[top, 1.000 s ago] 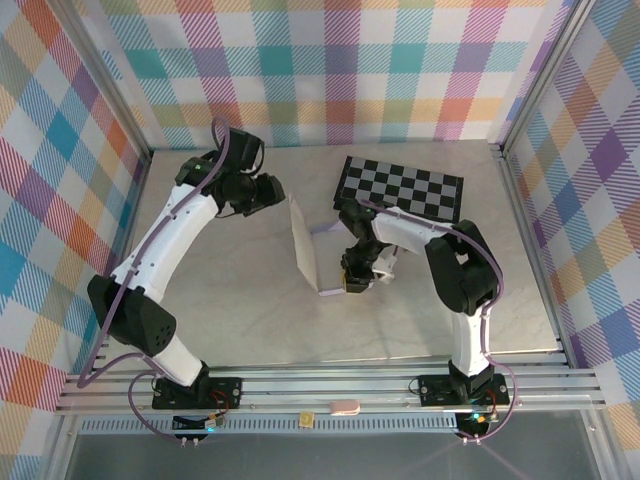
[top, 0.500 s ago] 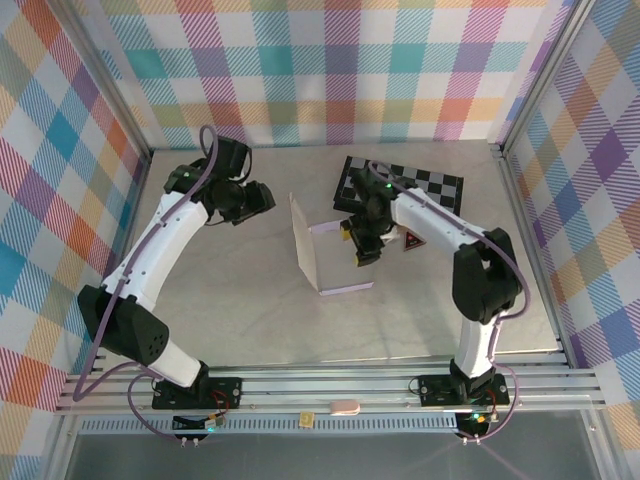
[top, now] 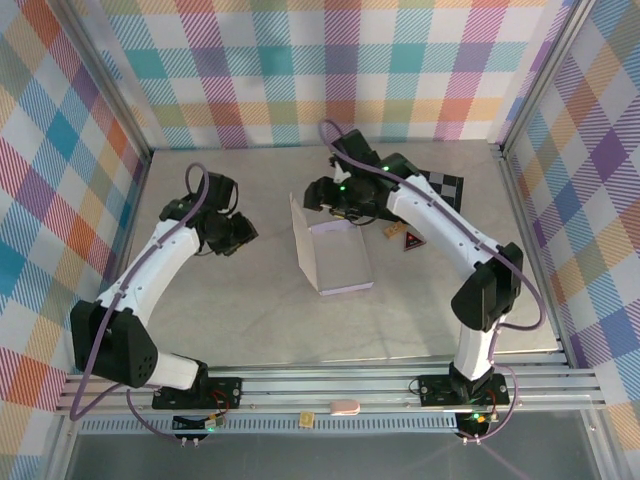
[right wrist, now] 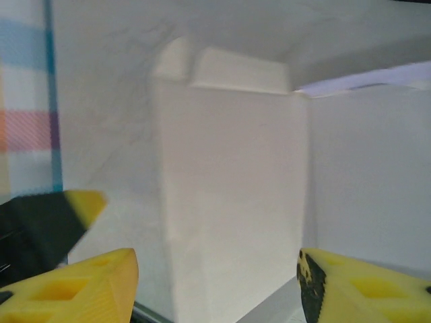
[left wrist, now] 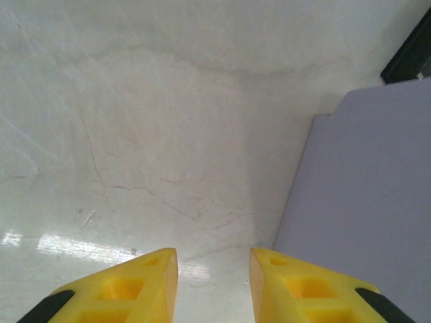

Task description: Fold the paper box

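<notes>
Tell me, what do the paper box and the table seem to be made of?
Paper box: thin card, matte, pale lavender outside, whitish inside; its creases are sharp. Table: probably marble-look laminate, slightly glossy; thin veins and a light glare show.

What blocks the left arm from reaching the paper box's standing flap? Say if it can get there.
Probably yes. Nothing blocks it: only bare table lies between the left hand and the standing flap of the paper box, and the hand's jaws are open and empty.

One paper box (top: 345, 265), one checkerboard (top: 448, 186)
</notes>
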